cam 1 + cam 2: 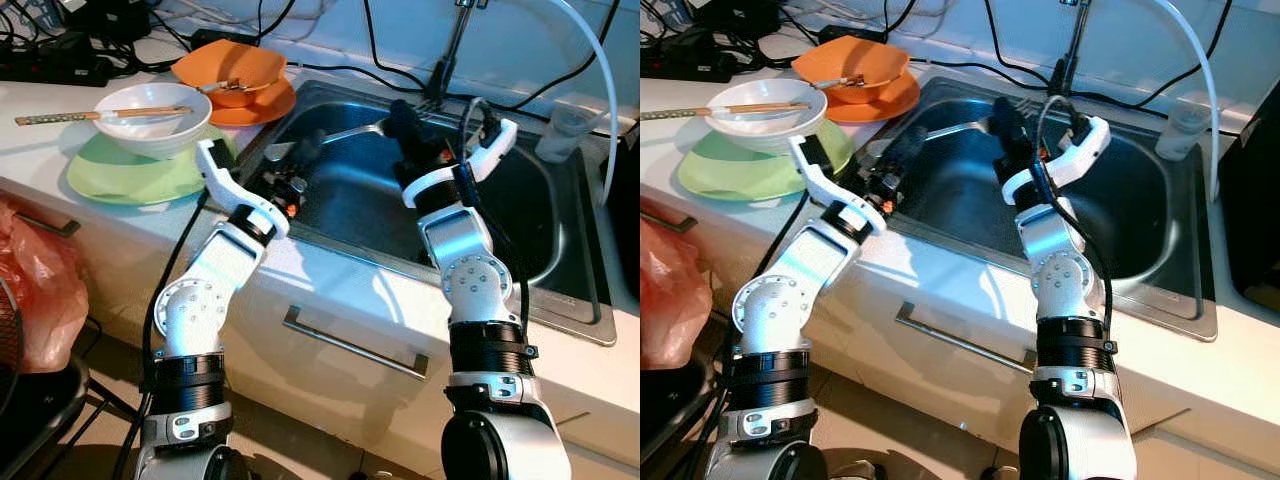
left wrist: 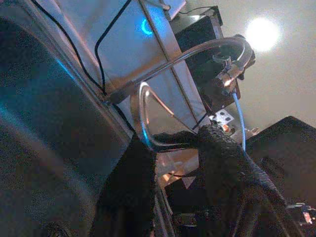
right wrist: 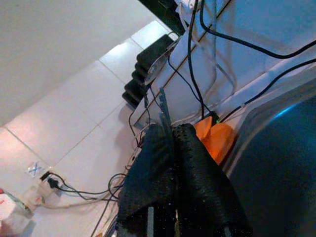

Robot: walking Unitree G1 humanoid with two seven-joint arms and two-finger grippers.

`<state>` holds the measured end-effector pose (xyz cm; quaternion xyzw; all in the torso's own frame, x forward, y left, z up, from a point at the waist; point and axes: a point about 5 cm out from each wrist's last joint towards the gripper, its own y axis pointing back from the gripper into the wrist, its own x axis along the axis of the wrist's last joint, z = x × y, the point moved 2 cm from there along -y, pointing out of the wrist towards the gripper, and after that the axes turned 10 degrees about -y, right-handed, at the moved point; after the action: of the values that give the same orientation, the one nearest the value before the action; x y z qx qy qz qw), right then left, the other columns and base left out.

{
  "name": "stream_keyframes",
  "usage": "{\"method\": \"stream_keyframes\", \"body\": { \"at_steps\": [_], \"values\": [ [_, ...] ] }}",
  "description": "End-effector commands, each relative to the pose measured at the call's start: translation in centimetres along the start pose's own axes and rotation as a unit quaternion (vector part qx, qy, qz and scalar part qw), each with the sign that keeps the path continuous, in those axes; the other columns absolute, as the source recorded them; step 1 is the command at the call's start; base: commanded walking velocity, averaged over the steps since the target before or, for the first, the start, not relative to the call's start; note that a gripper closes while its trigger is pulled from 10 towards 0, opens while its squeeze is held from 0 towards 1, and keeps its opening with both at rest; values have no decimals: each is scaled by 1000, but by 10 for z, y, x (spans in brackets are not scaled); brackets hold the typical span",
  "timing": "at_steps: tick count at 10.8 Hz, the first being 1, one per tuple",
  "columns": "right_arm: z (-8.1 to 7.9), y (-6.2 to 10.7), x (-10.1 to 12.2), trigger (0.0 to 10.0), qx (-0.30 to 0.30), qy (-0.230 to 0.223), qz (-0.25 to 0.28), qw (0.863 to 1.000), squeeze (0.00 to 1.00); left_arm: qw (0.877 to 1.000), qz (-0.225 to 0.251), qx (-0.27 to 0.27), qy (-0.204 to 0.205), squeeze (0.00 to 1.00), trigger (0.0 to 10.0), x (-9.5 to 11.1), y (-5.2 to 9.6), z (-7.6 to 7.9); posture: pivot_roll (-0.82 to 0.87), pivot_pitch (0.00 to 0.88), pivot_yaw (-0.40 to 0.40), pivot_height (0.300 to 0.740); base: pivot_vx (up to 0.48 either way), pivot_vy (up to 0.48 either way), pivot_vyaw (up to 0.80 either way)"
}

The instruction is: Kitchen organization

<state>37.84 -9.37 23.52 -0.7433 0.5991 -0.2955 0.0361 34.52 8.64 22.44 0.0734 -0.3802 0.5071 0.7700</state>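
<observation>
Stacked bowls (image 1: pixel 152 118) left of sink (image 1: pixel 560 300)

Silver arms, black ribbed joint rings, white wrist shells, black cables; possibly orange wrist marking.

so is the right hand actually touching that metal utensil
Touching. The right wrist view shows the right hand shut on the metal utensil.

The steel sink (image 1: pixel 560 270) is brushed metal, the white bowl (image 1: pixel 150 120) glossy, the chopsticks (image 1: pixel 100 115) wooden.
</observation>
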Motion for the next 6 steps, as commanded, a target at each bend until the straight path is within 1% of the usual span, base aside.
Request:
{"method": "stream_keyframes", "body": {
  "at_steps": [1, 4, 5, 6],
  "values": [
    [-15, -6, 3, 10000, 25, 10, 9, 1000, 0, 1000, -22, 2, -3, 1000, 10000, -8, -1, 0, 17, 64, -30, 740, 0, 0, 0],
    [-11, -6, 7, 10000, 13, 24, 16, 999, 0, 999, -49, -3, -12, 1000, 10000, -13, 5, -1, 21, 64, -30, 740, 0, 0, 0],
    [-10, -7, 8, 10000, 9, 42, 18, 999, 0, 997, -67, -17, -20, 1000, 10000, -17, 9, 1, 24, 65, -31, 740, 0, 0, 0],
    [-8, -7, 9, 10000, 3, 82, 20, 996, 0, 994, -93, -31, -45, 1000, 10000, -24, 16, 3, 25, 66, -29, 740, 0, 0, 0]
  ]
}}
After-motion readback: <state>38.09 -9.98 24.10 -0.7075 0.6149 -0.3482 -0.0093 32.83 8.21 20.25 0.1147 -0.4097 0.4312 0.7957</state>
